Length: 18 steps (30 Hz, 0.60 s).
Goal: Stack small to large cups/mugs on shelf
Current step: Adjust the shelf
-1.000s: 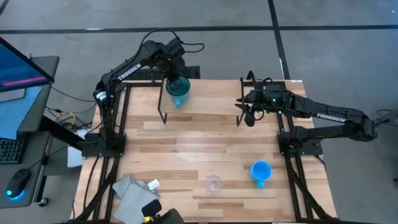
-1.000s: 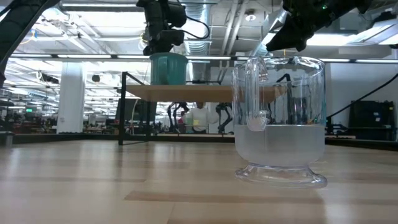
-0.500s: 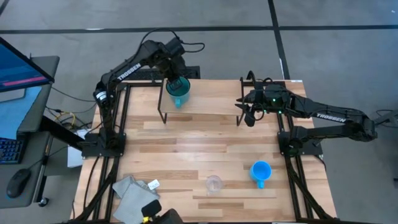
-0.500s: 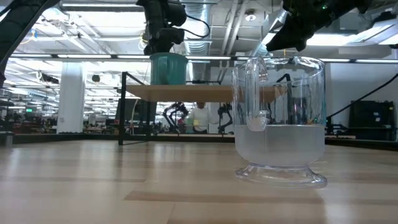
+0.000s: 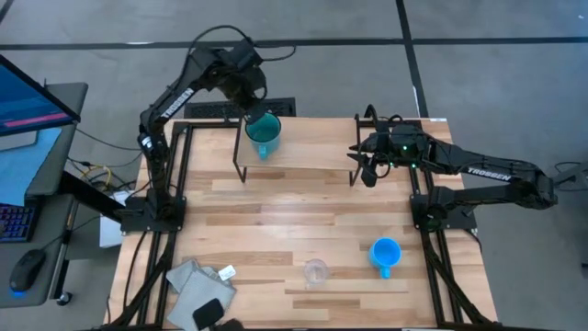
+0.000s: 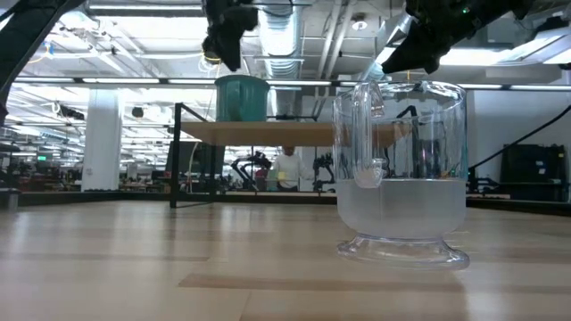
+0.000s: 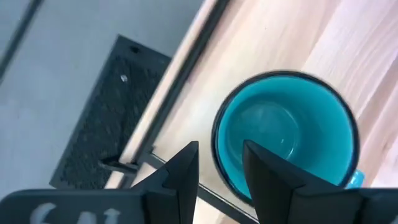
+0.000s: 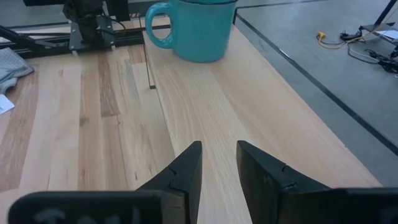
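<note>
Teal mug (image 5: 265, 134) on shelf (image 5: 312, 147) upper centre; our left gripper (image 5: 246, 87) lifted off it, fingers slightly apart. Largest placed; blue mug (image 5: 385, 252) next.

The only text that can be read is the brand word "TROSSEN", printed in white capital letters on the dark arms, in the high view. It stands on the right arm (image 5: 487, 172), along the long link that reaches over the right edge of the worktop. On the left arm (image 5: 175, 99) a white lettering runs along the upper link too, and here it is tilted but reads the same. The left wrist view shows pale marks on the dark body at the picture's lower edge; they are blurred and cannot be read. No numbers or signs are legible elsewhere.
</note>
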Available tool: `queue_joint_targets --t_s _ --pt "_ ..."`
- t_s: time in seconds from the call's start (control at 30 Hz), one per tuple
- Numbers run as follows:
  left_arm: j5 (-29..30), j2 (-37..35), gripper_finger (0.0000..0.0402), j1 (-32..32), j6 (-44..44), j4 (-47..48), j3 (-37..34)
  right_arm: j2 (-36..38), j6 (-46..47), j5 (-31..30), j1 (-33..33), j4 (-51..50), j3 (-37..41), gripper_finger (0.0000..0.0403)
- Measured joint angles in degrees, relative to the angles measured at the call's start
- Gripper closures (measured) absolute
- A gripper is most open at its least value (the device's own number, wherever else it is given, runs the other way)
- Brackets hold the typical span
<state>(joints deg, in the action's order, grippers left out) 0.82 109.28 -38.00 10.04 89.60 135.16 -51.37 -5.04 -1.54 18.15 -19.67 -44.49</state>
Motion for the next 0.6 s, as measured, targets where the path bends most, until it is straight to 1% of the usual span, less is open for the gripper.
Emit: queue_joint_targets --t_s 0.07,0.2,0.27,0.37,0.43,0.5,0.6 --pt "-0.1 -2.6 0.0287 -0.1 -0.1 -0.1 -1.9 0.0 0.0 0.0 0.0 0.0 0.0 0.0281" --pt "-0.8 -7.3 0.0287 -0.1 -1.1 0.6 -2.1 0.0 0.0 0.2 -0.1 0.0 0.0 0.0281" --pt "-2.5 -9.3 0.0287 0.0 -1.7 -0.1 -2.1 0.1 0.0 0.8 -0.1 -0.2 0.0 0.0281" --pt "-6.7 -12.3 0.0287 0.2 -2.2 -1.0 -2.1 0.1 0.1 2.7 -0.1 -0.8 0.0 0.0281" --pt "-7.9 -14.2 0.0287 0.7 -3.2 -1.3 -2.4 0.1 0.4 3.6 -0.1 -0.9 0.0 0.0281" --pt "-7.8 -16.2 0.0287 1.6 -3.9 -3.1 -4.1 0.1 0.8 4.5 -0.1 -0.9 0.0 0.0281" --pt "-7.1 -20.3 0.0287 3.4 -4.7 -8.6 -10.3 0.1 1.0 4.7 -0.1 -0.9 0.0 0.0281"
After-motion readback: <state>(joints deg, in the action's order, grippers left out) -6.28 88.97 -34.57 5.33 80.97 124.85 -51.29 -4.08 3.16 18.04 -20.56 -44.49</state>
